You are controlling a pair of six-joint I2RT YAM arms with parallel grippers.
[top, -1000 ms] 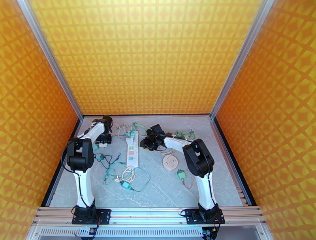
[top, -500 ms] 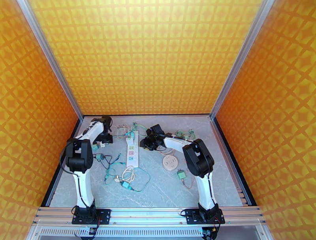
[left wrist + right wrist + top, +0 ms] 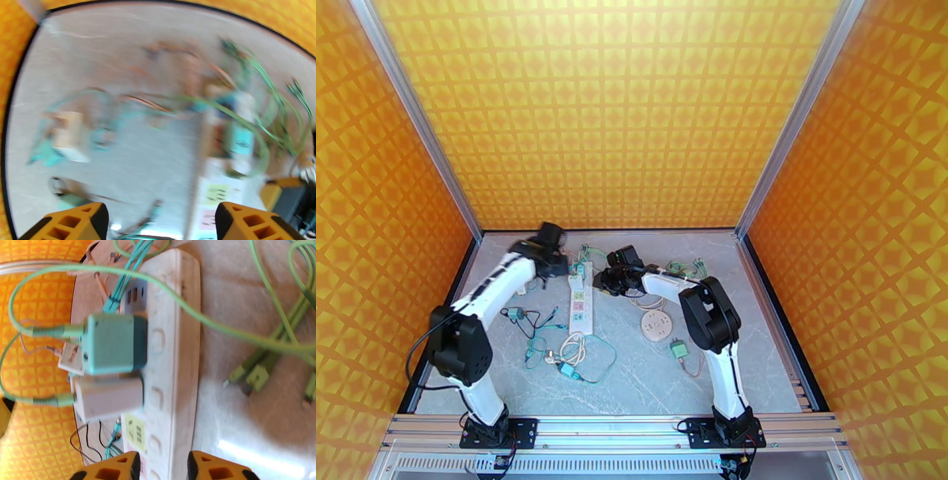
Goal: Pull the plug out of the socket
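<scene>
A white power strip (image 3: 582,304) lies lengthwise mid-table; it is the socket. At its far end a teal plug (image 3: 114,344) and a white plug (image 3: 108,398) sit side by side in it, each with a green cable. My right gripper (image 3: 599,280) reaches in from the right, and in the right wrist view it (image 3: 164,469) is open at the strip's (image 3: 179,338) edge just short of the plugs. My left gripper (image 3: 555,267) hovers left of the strip's far end. In the blurred left wrist view it (image 3: 162,223) stands open and empty, with the strip (image 3: 215,189) ahead to the right.
A round white socket (image 3: 656,324) and a green plug (image 3: 679,348) lie right of the strip. Loose adapters and cables (image 3: 569,369) lie to its left and front, and a cream adapter (image 3: 69,134) further left. Green cables (image 3: 683,268) tangle at the back. Orange walls enclose three sides.
My left arm has stretched out and swung right, from the table's left edge to beside the strip's far end. My right gripper has edged slightly left along the strip.
</scene>
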